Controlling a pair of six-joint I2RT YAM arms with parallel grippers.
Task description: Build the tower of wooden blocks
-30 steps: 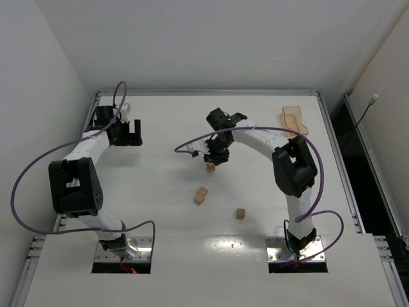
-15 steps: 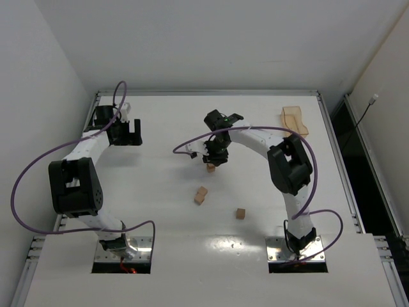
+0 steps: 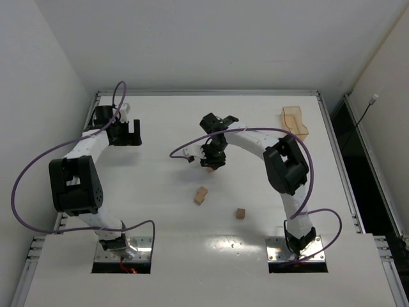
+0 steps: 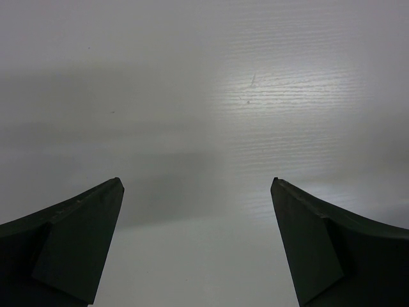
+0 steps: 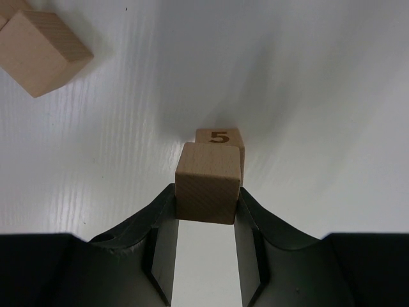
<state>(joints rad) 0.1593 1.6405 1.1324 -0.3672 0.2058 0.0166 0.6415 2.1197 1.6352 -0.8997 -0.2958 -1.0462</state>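
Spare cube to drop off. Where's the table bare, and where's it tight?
Bare: the stretch between the left claw and right claw, and the far edge left of the tray. Crowded: mid-table, the held block by the numbered block, two loose blocks nearby.

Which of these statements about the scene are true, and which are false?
1. The right gripper holds a plain wooden cube between its fingers. True.
2. The left gripper is shut on a cube. False: it is open and holds nothing; only the table shows between its fingers.
3. In the right wrist view, the numbered cube just beyond the held one shows a 5. True.
4. The amber tray stands at the near left corner of the table. False: it stands at the far right.
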